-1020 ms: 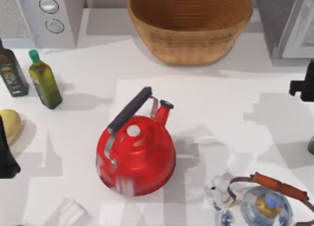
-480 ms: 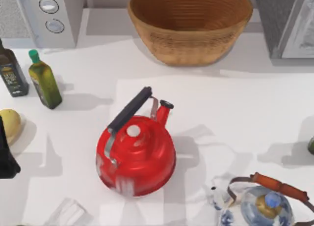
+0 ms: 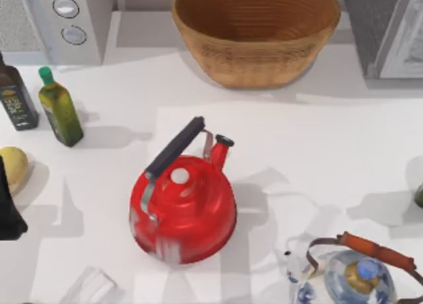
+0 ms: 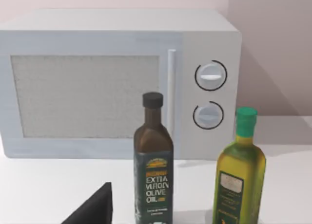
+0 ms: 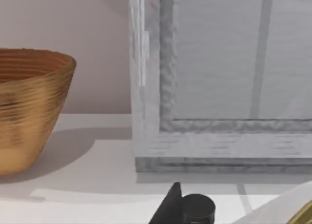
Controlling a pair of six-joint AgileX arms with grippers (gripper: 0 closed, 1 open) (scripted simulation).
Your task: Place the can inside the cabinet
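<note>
Right tool (image 5: 187, 209), since shifted, facing cabinet (image 5: 219, 146).

Top view straight down on the table (image 3: 344, 139), left wrist facing the microwave (image 4: 97, 78) (close), right wrist low before the cabinet (image 5: 219, 78)

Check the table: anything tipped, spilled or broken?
Nothing stands out. The red kettle, both oil bottles, the woven basket and the blue-and-white teapot all stand upright. No spill shows on the table. The cabinet door looks shut.
</note>
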